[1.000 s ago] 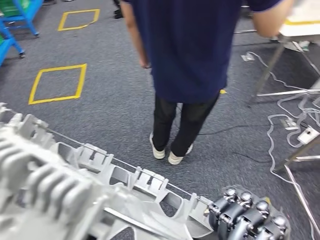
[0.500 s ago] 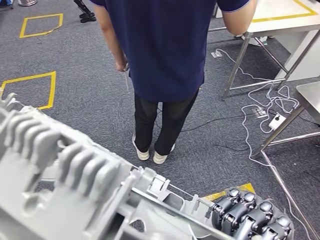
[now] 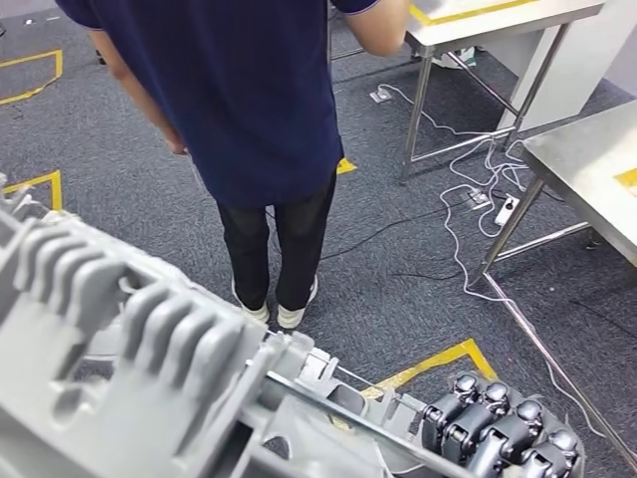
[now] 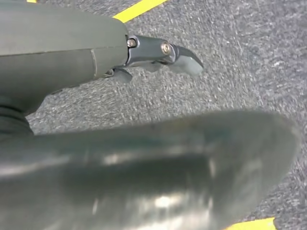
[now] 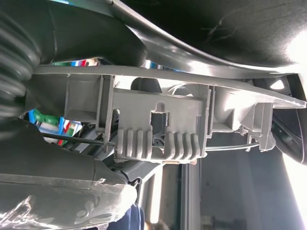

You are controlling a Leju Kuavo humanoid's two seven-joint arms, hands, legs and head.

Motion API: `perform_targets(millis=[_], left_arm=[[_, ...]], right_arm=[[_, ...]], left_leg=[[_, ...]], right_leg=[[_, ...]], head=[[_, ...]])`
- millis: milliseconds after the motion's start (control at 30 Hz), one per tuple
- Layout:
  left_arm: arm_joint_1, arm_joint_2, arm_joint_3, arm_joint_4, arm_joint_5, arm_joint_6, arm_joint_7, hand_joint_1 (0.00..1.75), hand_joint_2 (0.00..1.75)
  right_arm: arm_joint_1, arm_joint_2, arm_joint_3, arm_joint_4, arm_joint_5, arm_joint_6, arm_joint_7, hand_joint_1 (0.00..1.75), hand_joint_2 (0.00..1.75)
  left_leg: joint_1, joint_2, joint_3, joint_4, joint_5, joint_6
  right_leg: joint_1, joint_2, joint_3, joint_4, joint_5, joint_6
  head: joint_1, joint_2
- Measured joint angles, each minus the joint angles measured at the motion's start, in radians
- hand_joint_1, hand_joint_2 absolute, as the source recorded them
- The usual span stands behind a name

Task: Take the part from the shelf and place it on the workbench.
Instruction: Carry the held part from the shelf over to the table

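Note:
The part is a long grey plastic moulding with ribs and clips, carried low across the bottom of the head view. My right hand grips its right end with dark fingers curled over the edge. In the right wrist view the part's ribbed clip section spans the picture, with my right hand clasped around it. In the left wrist view my left hand is open and empty, one dark finger stretched out over the carpet. A steel workbench stands to the right.
A person in a dark blue shirt and black trousers stands close ahead, back turned. A second steel table is behind them at the right. White cables and a power strip lie under the tables. Yellow tape marks the grey carpet.
The whole picture has shifted: my view has swung to the right, so the person and the tables sit further left. The part stays in my right hand.

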Motion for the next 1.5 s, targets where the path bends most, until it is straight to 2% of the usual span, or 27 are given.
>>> perform_targets(millis=[67,100,167,233,300,367,433,500,567,600,633,700,767,800,867,933,967,1033,1100,1133,1167,1233,1267,1333,1367,1433,1500], left_arm=[[0.003,-0.004,0.000,0.000,0.000,0.000,0.003,0.00,0.00],[0.004,-0.006,0.000,0.000,0.000,0.000,0.003,0.00,0.00],[0.004,-0.010,0.000,0.000,-0.001,-0.001,0.005,0.00,0.00],[0.002,-0.014,0.000,0.000,-0.004,-0.002,0.013,0.00,0.00],[0.001,-0.020,0.000,0.001,-0.007,-0.002,0.024,0.00,0.00],[-0.001,-0.026,0.000,0.001,-0.008,-0.001,0.033,0.00,0.00],[-0.002,-0.032,0.000,0.001,-0.008,0.001,0.036,0.00,0.00],[0.001,-0.036,0.000,0.001,-0.008,0.003,0.038,0.00,0.00],[0.004,-0.038,0.000,0.001,-0.008,0.005,0.043,0.00,0.00],[0.004,-0.040,0.000,0.001,-0.010,0.005,0.046,0.00,0.00],[0.005,-0.043,0.000,0.001,-0.012,0.006,0.050,0.00,0.00],[0.005,-0.050,0.000,0.001,-0.020,0.006,0.054,0.00,0.00],[0.005,-0.055,-0.001,0.001,-0.029,0.006,0.053,0.00,0.00],[0.004,-0.057,-0.001,0.001,-0.033,0.005,0.053,0.00,0.00],[0.003,-0.061,-0.002,0.001,-0.041,0.002,0.053,0.00,0.00],[0.001,-0.064,-0.003,0.001,-0.045,0.000,0.052,0.00,0.00],[0.001,-0.066,-0.003,0.001,-0.046,0.000,0.052,0.00,0.00],[0.002,-0.071,-0.003,0.001,-0.045,0.002,0.053,0.00,0.00],[0.004,-0.074,-0.003,0.001,-0.044,0.007,0.053,0.00,0.00],[0.004,-0.075,-0.003,0.001,-0.043,0.008,0.054,0.00,0.00],[0.004,-0.075,-0.003,0.001,-0.042,0.009,0.053,0.00,0.00],[0.003,-0.076,-0.003,0.002,-0.041,0.007,0.053,0.00,0.00],[0.002,-0.077,-0.003,0.002,-0.041,0.006,0.053,0.00,0.00],[0.001,-0.079,-0.003,0.002,-0.041,0.005,0.053,0.00,0.00],[0.000,-0.079,-0.003,0.002,-0.041,0.003,0.052,0.00,0.00],[-0.001,-0.079,-0.003,0.002,-0.041,-0.002,0.047,0.00,0.00],[0.000,-0.078,-0.003,0.002,-0.041,-0.008,0.040,0.00,0.00]], right_arm=[[0.000,0.000,0.000,0.000,0.000,0.000,0.000,1.75,1.75],[0.000,0.000,0.000,0.000,0.000,0.000,0.000,1.75,1.75],[0.000,0.000,0.000,0.001,-0.003,0.000,0.000,1.75,1.75],[0.000,0.000,0.000,0.001,-0.008,-0.001,0.001,1.75,1.75],[0.004,-0.001,0.001,0.001,-0.012,-0.004,0.005,1.75,1.75],[0.012,-0.001,0.003,0.001,-0.016,-0.011,0.008,1.75,1.75],[0.018,-0.001,0.005,0.001,-0.022,-0.021,0.009,1.75,1.75],[0.021,-0.001,0.007,0.000,-0.026,-0.030,0.009,1.75,1.75],[0.030,-0.001,0.012,-0.002,-0.022,-0.039,0.012,1.75,1.75],[0.039,-0.001,0.015,-0.004,-0.016,-0.047,0.013,1.75,1.75],[0.048,-0.001,0.019,-0.006,-0.009,-0.057,0.014,1.75,1.75],[0.062,-0.001,0.027,-0.010,0.006,-0.081,0.011,1.75,1.75],[0.069,-0.001,0.036,-0.015,0.023,-0.108,0.007,1.75,1.75],[0.071,-0.002,0.041,-0.017,0.032,-0.122,0.005,1.75,1.75],[0.074,-0.003,0.049,-0.019,0.046,-0.143,0.004,1.75,1.75],[0.075,-0.003,0.057,-0.022,0.053,-0.159,0.003,1.75,1.75],[0.074,-0.003,0.061,-0.023,0.054,-0.166,0.003,1.75,1.75],[0.071,-0.003,0.069,-0.023,0.052,-0.176,0.003,1.75,1.75],[0.069,-0.003,0.075,-0.023,0.048,-0.185,0.002,1.75,1.75],[0.068,-0.003,0.078,-0.023,0.046,-0.188,0.002,1.75,1.75],[0.066,-0.003,0.080,-0.023,0.044,-0.190,0.002,1.75,1.75],[0.060,-0.003,0.084,-0.023,0.042,-0.193,0.002,1.75,1.75],[0.057,-0.003,0.086,-0.023,0.041,-0.194,0.002,1.75,1.75],[0.052,-0.003,0.089,-0.023,0.039,-0.196,0.002,1.75,1.75],[0.052,-0.003,0.090,-0.023,0.037,-0.196,0.002,1.75,1.75],[0.049,-0.003,0.091,-0.023,0.028,-0.196,0.002,1.75,1.75],[0.040,-0.003,0.092,-0.023,0.018,-0.196,0.002,1.75,1.75]], left_leg=[[0.000,-0.014,-0.066,0.123,-0.039,0.001],[0.000,-0.017,-0.078,0.137,-0.029,0.003],[0.001,-0.027,-0.045,0.050,0.041,0.008],[0.004,-0.068,0.015,-0.086,0.104,0.012],[0.005,-0.095,0.041,-0.149,0.116,0.016],[0.003,-0.081,0.042,-0.156,0.118,0.026],[0.003,-0.061,0.044,-0.161,0.122,0.040],[0.002,-0.039,0.045,-0.163,0.121,0.049],[0.000,-0.016,0.047,-0.163,0.119,0.052],[-0.001,-0.006,0.048,-0.162,0.118,0.052],[0.000,0.004,0.050,-0.162,0.117,0.051],[-0.001,0.022,0.058,-0.161,0.112,0.046],[-0.006,0.035,0.065,-0.159,0.105,0.037],[-0.008,0.041,0.067,-0.158,0.103,0.032],[-0.009,0.054,0.070,-0.160,0.101,0.023],[-0.006,0.037,0.063,-0.141,0.081,0.012],[-0.005,0.020,0.046,-0.102,0.055,0.008],[-0.003,-0.010,-0.017,0.032,-0.014,0.002],[-0.003,-0.015,-0.070,0.132,-0.040,0.002],[-0.002,-0.016,-0.071,0.128,-0.023,0.003],[-0.001,-0.020,-0.054,0.086,0.012,0.003],[0.006,-0.055,0.010,-0.053,0.083,0.003],[0.009,-0.074,0.034,-0.106,0.102,0.003],[0.010,-0.095,0.050,-0.147,0.107,0.009],[0.009,-0.086,0.048,-0.147,0.109,0.017],[0.009,-0.066,0.048,-0.152,0.114,0.033],[0.007,-0.044,0.048,-0.155,0.116,0.044]], right_leg=[[0.001,0.021,-0.001,0.000,0.001,-0.002],[0.001,0.032,-0.001,0.000,0.001,-0.002],[0.000,0.056,0.001,0.000,0.002,-0.001],[0.000,0.078,-0.002,0.003,0.003,0.006],[-0.001,0.096,-0.010,0.004,0.006,0.018],[-0.005,0.108,-0.017,-0.001,0.010,0.032],[-0.004,0.074,-0.034,0.031,-0.014,0.040],[0.000,0.022,-0.085,0.144,-0.080,0.044],[0.000,0.005,-0.141,0.269,-0.134,0.048],[0.000,0.002,-0.148,0.289,-0.135,0.049],[0.000,-0.001,-0.134,0.267,-0.117,0.050],[0.001,-0.026,-0.057,0.131,-0.054,0.049],[0.002,-0.051,0.004,0.023,-0.018,0.040],[0.004,-0.054,0.013,0.005,-0.014,0.034],[0.005,-0.035,0.009,0.004,-0.012,0.021],[0.002,-0.018,0.007,0.002,-0.007,0.010],[-0.001,-0.011,0.007,0.000,-0.005,0.005],[-0.002,0.005,0.005,0.000,-0.004,0.000],[-0.001,0.025,0.004,0.000,-0.003,-0.001],[-0.002,0.037,0.004,0.000,-0.002,0.000],[-0.003,0.048,0.005,0.000,-0.001,0.001],[-0.004,0.071,0.004,0.003,0.000,0.009],[-0.004,0.081,0.001,0.005,0.001,0.014],[-0.005,0.100,-0.007,0.003,0.006,0.028],[-0.008,0.108,-0.011,-0.001,0.010,0.035],[-0.008,0.086,-0.022,0.012,0.000,0.045],[-0.005,0.034,-0.062,0.101,-0.053,0.047]], head=[[0.000,0.000],[0.000,0.000],[0.000,0.000],[0.001,0.000],[0.001,0.000],[0.002,0.000],[0.005,0.000],[0.008,0.000],[0.008,0.000],[0.009,0.000],[0.009,0.000],[0.009,0.000],[0.009,0.000],[0.009,0.000],[0.009,0.000],[0.008,0.000],[0.008,0.000],[0.008,0.000],[0.008,0.000],[0.008,0.000],[0.008,0.000],[0.008,0.000],[0.008,0.000],[0.009,0.000],[0.009,0.000],[0.012,0.000],[0.018,0.000]])
